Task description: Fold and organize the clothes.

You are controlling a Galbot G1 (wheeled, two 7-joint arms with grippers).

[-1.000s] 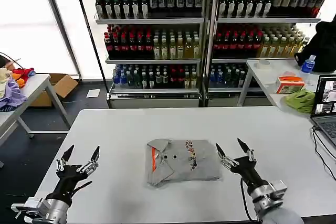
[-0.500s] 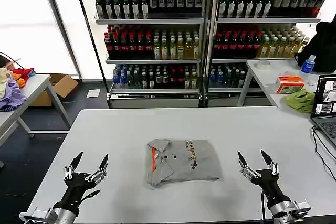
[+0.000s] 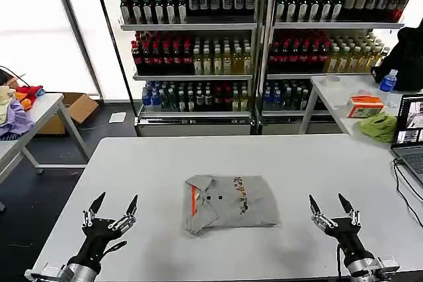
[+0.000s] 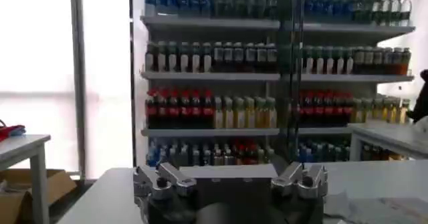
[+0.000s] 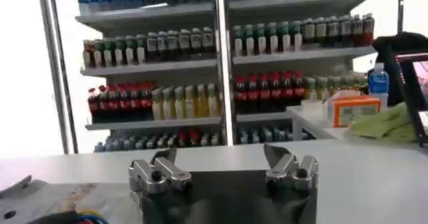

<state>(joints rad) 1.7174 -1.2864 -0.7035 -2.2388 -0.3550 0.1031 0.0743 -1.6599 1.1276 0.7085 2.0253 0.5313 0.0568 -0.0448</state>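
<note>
While the folded shirt (image 3: 229, 203) lies mid-table (image 3: 165, 156), we see left gripper (image 3: 110, 207) and right gripper (image 3: 334, 208) flanking it, fingers spread, empty.

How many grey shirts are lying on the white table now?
1. The folded grey shirt lies at the middle of the white table, between the two open grippers. Another beneath it would be hidden.

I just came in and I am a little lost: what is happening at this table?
A two-armed robot is folding clothes. One grey shirt lies folded in the middle of the white table. Neither gripper touches it: the left gripper hovers open near the table's front left, and the right gripper hovers open at the front right, both apart from the shirt.
</note>
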